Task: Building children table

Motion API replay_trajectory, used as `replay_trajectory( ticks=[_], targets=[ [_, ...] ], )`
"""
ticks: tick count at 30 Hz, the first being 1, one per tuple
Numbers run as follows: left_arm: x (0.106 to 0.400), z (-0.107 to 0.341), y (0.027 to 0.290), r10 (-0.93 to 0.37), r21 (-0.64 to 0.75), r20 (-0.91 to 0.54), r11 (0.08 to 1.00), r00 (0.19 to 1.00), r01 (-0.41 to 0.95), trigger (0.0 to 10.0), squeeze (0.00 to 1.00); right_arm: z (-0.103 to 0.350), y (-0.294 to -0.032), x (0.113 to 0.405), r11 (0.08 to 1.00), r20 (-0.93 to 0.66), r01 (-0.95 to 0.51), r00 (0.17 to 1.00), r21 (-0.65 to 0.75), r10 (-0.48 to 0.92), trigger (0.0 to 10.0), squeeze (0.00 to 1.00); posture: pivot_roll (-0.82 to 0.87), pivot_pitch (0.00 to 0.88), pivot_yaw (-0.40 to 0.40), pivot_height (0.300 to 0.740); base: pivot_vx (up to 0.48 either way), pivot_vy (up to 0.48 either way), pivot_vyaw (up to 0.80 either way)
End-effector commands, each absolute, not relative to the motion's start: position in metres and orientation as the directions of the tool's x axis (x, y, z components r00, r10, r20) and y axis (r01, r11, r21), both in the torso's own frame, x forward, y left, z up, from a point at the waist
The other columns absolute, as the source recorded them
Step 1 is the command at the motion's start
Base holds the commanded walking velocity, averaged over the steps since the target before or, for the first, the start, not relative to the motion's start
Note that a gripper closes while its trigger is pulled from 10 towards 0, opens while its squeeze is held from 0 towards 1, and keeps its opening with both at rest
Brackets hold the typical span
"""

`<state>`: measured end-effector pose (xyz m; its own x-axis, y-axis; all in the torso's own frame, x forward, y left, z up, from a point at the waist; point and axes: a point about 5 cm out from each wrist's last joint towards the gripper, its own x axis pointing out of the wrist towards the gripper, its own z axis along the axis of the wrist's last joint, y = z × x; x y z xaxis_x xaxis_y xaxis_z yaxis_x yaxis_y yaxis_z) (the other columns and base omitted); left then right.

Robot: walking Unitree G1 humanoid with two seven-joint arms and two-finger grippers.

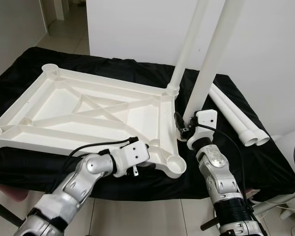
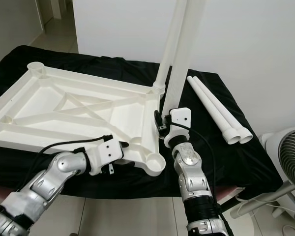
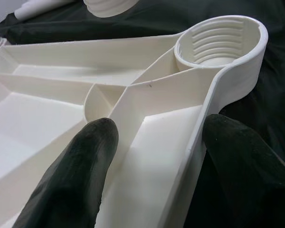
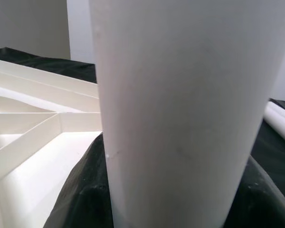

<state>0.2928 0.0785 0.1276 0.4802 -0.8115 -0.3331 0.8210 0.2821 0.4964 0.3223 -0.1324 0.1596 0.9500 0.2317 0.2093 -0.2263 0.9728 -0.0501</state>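
Observation:
A white plastic table top (image 1: 88,113) lies upside down on a black cloth, ribs facing up. One white leg (image 1: 187,49) stands upright in its far right corner socket. My right gripper (image 1: 185,127) is shut on a second white leg (image 1: 214,54), holding it upright just off the top's right edge. In the right wrist view that leg (image 4: 180,109) stands close between the fingers. My left gripper (image 1: 141,166) is open astride the top's near rim, beside the near right threaded socket (image 3: 221,40). One finger (image 3: 80,166) sits inside a rib and the other outside the rim.
Two more white legs (image 1: 236,115) lie side by side on the cloth at the right. A white fan (image 2: 285,157) stands on the floor past the right end. A white wall rises behind, and the cloth's front edge (image 1: 152,189) runs just beyond my forearms.

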Motion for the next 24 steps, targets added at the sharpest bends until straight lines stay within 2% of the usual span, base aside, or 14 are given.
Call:
replay_trajectory(
  ticks=[1,9,12,17,19,24],
  targets=[
    [0.307,0.127,0.084,-0.712,0.576,-0.279,0.413,0.644,0.706,10.0,0.00,0.164,-0.135,0.323,0.974,0.220,-0.220,0.949,-0.055,0.227,10.0,0.00,0.10,0.000,-0.142,0.740,0.000,0.000,0.00],
    [0.314,0.130,0.078,-0.720,0.584,-0.247,0.423,0.648,0.693,10.0,0.00,0.163,-0.135,0.321,0.974,0.221,-0.220,0.949,-0.051,0.226,10.0,0.00,0.08,0.000,-0.133,0.740,0.000,0.000,0.00],
    [0.308,0.136,0.071,-0.774,0.535,-0.212,0.418,0.596,0.734,10.0,0.00,0.155,-0.135,0.315,0.972,0.209,-0.234,0.949,-0.034,0.236,10.0,0.00,0.08,0.000,-0.135,0.740,0.000,0.000,0.00],
    [0.303,0.141,0.071,-0.802,0.442,-0.167,0.459,0.574,0.771,10.0,0.00,0.150,-0.132,0.309,0.961,0.219,-0.276,0.937,-0.010,0.271,10.0,0.00,0.09,0.000,-0.137,0.740,0.000,0.000,0.00],
    [0.294,0.140,0.073,-0.827,0.319,-0.143,0.482,0.544,0.816,10.0,0.00,0.143,-0.127,0.301,0.948,0.218,-0.319,0.926,0.011,0.309,10.0,0.00,0.10,0.000,-0.142,0.740,0.000,0.000,0.00],
    [0.281,0.135,0.074,-0.842,0.190,-0.105,0.505,0.528,0.842,10.0,0.00,0.136,-0.123,0.290,0.934,0.216,-0.356,0.915,0.035,0.341,10.0,0.00,0.11,0.008,-0.152,0.740,0.000,0.000,0.00]
  ],
)
